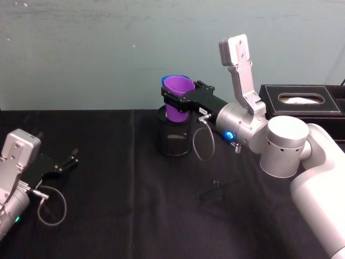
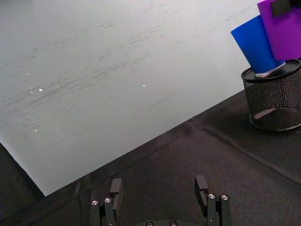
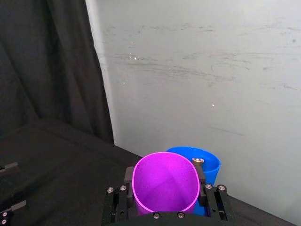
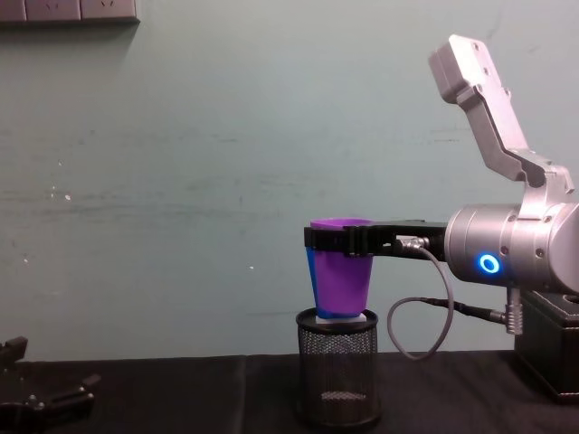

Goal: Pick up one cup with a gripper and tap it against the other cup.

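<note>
While right tool (image 1: 179, 99) grips purple cup (image 1: 176, 113), blue cup (image 2: 254, 44) sits on holder (image 2: 275, 101).

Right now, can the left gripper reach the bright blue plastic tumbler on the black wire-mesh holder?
Probably yes: bare black cloth lies between the open left gripper and blue tumbler; the right gripper, holding the purple plastic tumbler, crowds its far side.
</note>
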Robot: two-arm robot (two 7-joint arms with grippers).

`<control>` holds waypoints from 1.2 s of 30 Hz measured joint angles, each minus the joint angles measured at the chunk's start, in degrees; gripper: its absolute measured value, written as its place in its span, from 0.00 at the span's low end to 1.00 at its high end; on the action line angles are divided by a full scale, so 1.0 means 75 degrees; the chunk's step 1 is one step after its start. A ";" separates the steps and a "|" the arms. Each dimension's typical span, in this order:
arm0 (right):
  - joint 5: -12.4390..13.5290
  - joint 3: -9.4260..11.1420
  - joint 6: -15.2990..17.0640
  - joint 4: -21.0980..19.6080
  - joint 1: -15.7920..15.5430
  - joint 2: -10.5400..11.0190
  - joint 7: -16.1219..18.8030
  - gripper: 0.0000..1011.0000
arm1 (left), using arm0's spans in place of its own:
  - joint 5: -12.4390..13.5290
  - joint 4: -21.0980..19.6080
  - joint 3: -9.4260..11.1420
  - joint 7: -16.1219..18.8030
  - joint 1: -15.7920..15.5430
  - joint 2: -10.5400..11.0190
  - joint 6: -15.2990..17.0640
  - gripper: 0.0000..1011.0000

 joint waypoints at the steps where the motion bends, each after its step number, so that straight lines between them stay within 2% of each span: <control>1: 0.0000 0.0000 0.0000 0.0000 0.0000 0.0000 0.0000 0.73 | 0.0000 0.0000 0.0000 0.0000 0.0000 0.0000 0.0000 0.99; 36: 0.0001 0.0000 0.0000 0.0000 0.0000 0.0000 0.0000 0.73 | 0.0000 0.0000 0.0000 0.0000 0.0000 0.0000 0.0000 0.99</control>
